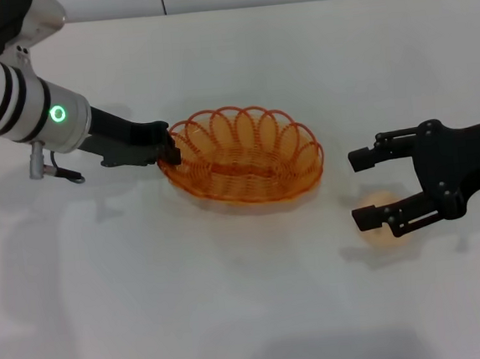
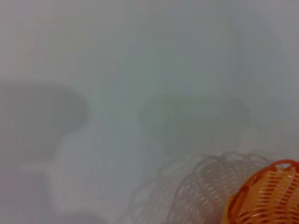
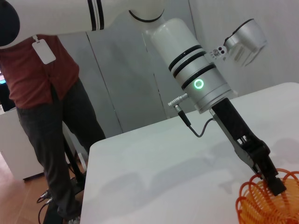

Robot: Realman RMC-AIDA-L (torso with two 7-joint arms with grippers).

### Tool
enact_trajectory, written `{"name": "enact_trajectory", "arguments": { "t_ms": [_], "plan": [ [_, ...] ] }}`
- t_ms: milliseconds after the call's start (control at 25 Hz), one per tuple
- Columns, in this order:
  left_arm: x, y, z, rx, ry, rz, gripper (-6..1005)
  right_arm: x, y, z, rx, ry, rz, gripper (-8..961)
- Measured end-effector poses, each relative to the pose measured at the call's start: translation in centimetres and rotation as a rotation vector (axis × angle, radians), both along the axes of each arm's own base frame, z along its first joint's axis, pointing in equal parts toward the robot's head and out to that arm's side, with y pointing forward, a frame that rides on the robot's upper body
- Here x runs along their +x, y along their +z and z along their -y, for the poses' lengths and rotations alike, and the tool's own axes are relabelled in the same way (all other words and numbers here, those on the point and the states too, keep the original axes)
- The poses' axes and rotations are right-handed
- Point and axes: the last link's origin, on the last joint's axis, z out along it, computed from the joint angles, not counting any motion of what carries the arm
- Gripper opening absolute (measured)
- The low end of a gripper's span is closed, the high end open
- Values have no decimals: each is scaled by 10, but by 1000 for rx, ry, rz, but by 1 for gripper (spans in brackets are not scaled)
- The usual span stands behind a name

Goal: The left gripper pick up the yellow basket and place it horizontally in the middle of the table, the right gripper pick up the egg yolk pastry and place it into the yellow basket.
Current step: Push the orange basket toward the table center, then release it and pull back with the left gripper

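The orange basket (image 1: 246,155) lies lengthwise near the middle of the white table (image 1: 235,314). My left gripper (image 1: 170,152) is shut on its left rim; the right wrist view shows the claw (image 3: 273,183) pinching the rim of the basket (image 3: 261,205). The left wrist view shows only one end of the basket (image 2: 266,196) and its shadow. The egg yolk pastry (image 1: 383,211) sits on the table to the right of the basket. My right gripper (image 1: 360,188) is open, and its lower finger partly covers the pastry. It does not touch it.
A person in a red shirt (image 3: 42,70) stands to the left of the table in the right wrist view. Bare tabletop lies in front of and behind the basket.
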Motion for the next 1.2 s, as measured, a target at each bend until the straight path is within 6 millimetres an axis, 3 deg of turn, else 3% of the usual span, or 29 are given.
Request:
{"name": "enact_trajectory", "arguments": {
  "t_ms": [1200],
  "plan": [
    [-1,-4,2,4,12,33,211,-1,1,-1,5,3,1,855]
  ]
}}
